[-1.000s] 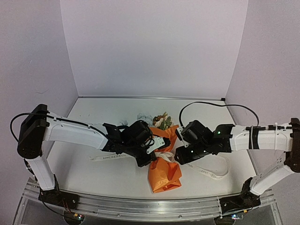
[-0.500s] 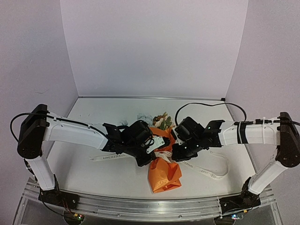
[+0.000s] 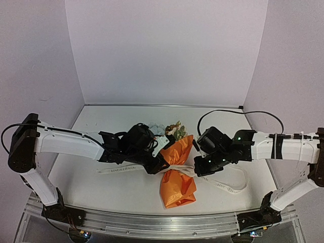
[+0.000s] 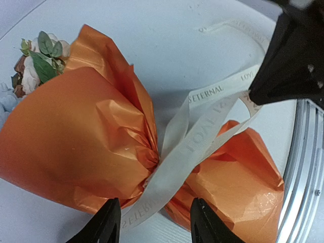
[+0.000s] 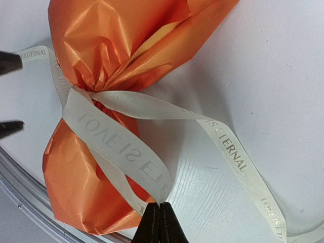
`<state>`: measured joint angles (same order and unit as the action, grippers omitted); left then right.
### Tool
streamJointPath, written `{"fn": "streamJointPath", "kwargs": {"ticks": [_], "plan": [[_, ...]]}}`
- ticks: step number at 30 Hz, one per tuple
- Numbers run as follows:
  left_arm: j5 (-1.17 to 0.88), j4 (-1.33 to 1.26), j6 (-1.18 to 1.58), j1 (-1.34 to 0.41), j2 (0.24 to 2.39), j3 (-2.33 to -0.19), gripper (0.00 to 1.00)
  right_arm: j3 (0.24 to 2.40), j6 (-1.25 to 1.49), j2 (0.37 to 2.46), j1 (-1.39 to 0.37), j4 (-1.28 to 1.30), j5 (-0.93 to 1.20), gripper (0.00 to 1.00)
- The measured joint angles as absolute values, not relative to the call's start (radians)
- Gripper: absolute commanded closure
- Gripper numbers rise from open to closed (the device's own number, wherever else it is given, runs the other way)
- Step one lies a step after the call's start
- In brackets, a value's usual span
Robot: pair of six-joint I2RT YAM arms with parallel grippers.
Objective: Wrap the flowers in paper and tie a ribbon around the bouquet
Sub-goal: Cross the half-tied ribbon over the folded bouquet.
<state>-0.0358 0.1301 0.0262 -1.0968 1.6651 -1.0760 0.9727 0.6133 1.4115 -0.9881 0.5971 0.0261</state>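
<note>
The right gripper [image 5: 156,216] has its fingers [image 5: 150,225] pressed together on a loop of the ribbon [image 5: 117,137], pinching its edge just beside the lower, crumpled end of the bouquet [image 3: 178,185]. From that pinch the loop runs up to the narrow waist of the orange paper [image 4: 76,131], where the ribbon goes round the gathered sheet and crosses itself. One lettered tail leads off to the right over the white table [image 5: 283,76]. The left gripper [image 4: 154,215] has its fingers [image 4: 108,226] spread, one on each side of the ribbon's other tail, which passes between them towards the left. Whether that tail brushes the nearer finger cannot be told, but neither finger clamps it. Seen from above, the bouquet lies in the middle of the table between the two arms. Its wide end points to the back wall, and there the flowers [image 4: 36,56], cream and brown blooms with green leaves, show past the paper's rim. Its puffed tail end points to the metal rail [image 4: 304,162] at the near edge. Both ribbon tails lie flat on the table, one under each arm
</note>
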Motion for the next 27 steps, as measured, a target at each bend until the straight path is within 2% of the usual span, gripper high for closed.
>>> {"fn": "streamJointPath", "kwargs": {"ticks": [10, 27], "plan": [[-0.173, 0.041, 0.129, -1.032, 1.64, -1.053, 0.63, 0.943, 0.649, 1.406, -1.036, 0.626, -0.06, 1.0], [-0.309, 0.016, 0.164, -0.985, 1.825, -1.097, 0.68, 0.895, 0.692, 1.473, -1.046, 0.574, -0.075, 1.0]]}}
